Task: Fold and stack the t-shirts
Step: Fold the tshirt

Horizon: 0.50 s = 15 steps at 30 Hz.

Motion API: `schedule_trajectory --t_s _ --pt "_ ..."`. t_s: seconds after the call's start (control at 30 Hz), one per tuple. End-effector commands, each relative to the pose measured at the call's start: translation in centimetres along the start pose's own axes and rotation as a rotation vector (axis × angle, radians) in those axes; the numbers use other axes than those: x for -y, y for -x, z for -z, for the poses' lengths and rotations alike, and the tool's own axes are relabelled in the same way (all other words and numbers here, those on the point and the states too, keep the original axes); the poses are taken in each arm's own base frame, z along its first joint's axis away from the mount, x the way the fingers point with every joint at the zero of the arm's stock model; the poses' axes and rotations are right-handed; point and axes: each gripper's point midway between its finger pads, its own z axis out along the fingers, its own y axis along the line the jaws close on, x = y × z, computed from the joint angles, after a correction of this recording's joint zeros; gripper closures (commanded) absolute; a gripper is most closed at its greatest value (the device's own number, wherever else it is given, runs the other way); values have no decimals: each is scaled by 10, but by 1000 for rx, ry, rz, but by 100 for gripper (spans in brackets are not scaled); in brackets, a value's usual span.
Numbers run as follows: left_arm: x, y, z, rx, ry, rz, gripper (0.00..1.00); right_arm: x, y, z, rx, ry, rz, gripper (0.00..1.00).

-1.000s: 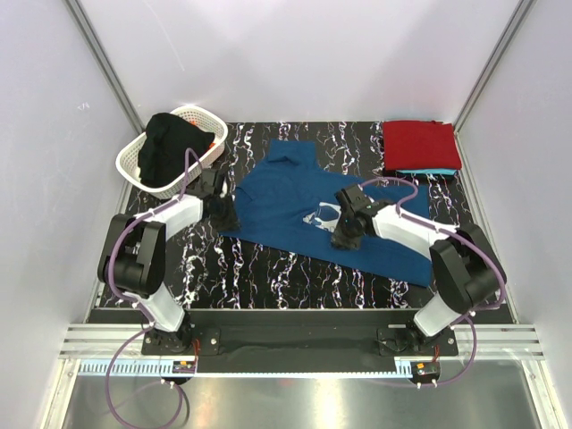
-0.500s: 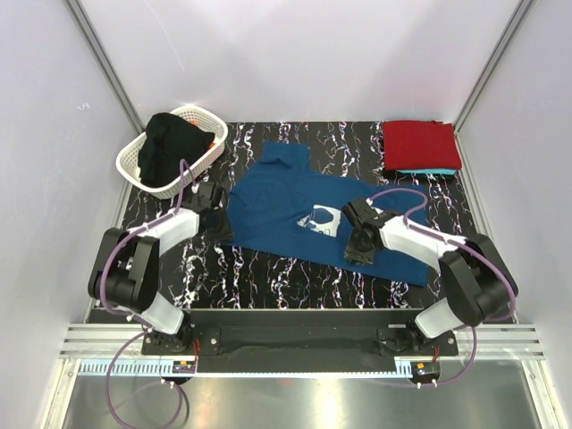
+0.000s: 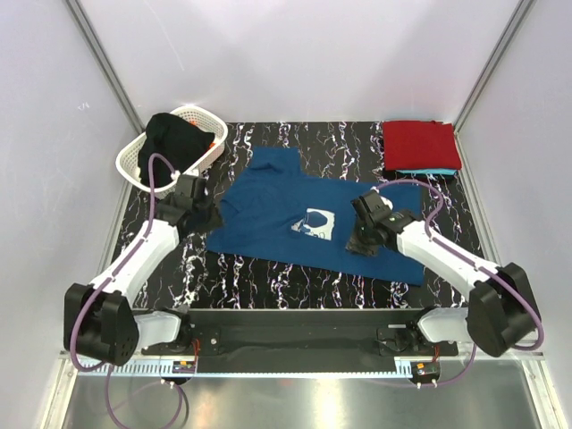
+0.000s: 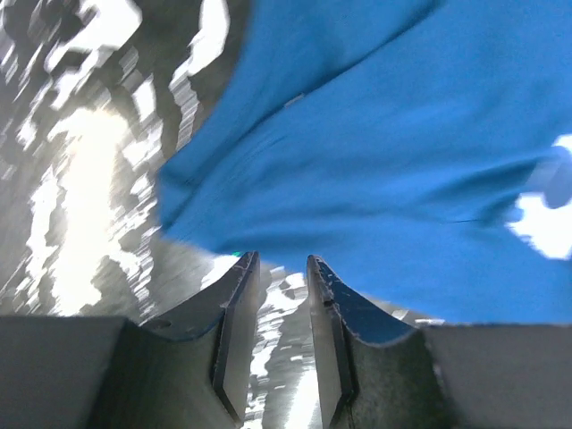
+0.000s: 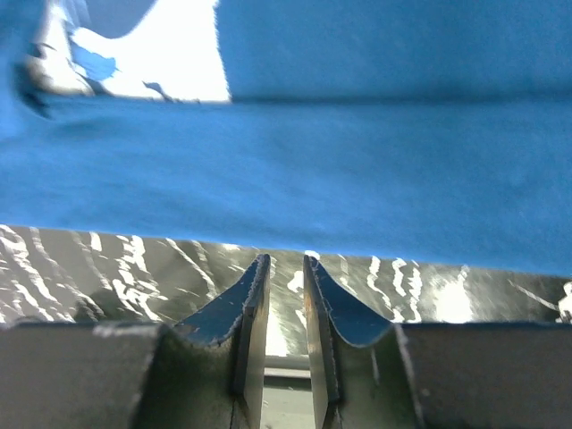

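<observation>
While my left fingers (image 4: pixel 315 273) stand slightly apart with nothing between them, only the black, white-veined tabletop (image 3: pixel 268 286) shows through the narrow slit. The blurred edge of the navy t-shirt (image 4: pixel 402 179) lies just past their tips and spreads away ahead and to the right. My right fingers (image 5: pixel 256 277) are parted just as narrowly and pinch nothing. The hem of that same shirt runs straight across just beyond their tips. Seen from above, the shirt lies spread flat on the tabletop between my two sets of fingers, its white chest print (image 3: pixel 315 223) facing up; my left fingers are at its left edge and my right ones by its near hem. Farther out beyond my left fingers stands a white lattice basket (image 3: pixel 134 161) with a black cloth (image 3: pixel 170 143) heaped in it. Well beyond my right fingers, in the far corner, a folded red t-shirt (image 3: pixel 420 143) rests on a turquoise t-shirt (image 3: pixel 429 171), of which only a thin edge shows.
</observation>
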Motion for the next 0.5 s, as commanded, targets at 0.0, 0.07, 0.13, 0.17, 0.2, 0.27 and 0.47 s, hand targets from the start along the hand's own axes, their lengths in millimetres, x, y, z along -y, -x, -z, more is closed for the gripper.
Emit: schedule_trajectory --t_s 0.0,0.07,0.13,0.17,0.2,0.27,0.47 --pt "37 22 2 5 -136 -36 67 -20 20 2 17 14 47 72" --pt "40 15 -10 -56 -144 -43 67 -14 21 -5 11 -25 34 72" --pt "35 3 -21 -101 -121 -34 67 -4 21 -12 -8 -59 3 73" --pt "25 -2 -29 -114 -76 -29 68 0 18 -18 -20 -76 -22 74" --pt "18 -6 -33 -118 -39 -16 68 3 18 -21 -24 -91 -36 75" --pt "1 -17 -46 -125 28 13 68 7 17 -25 -27 -116 -67 75" --pt "-35 -50 -72 -204 184 31 68 14 18 -30 -19 -154 -63 76"
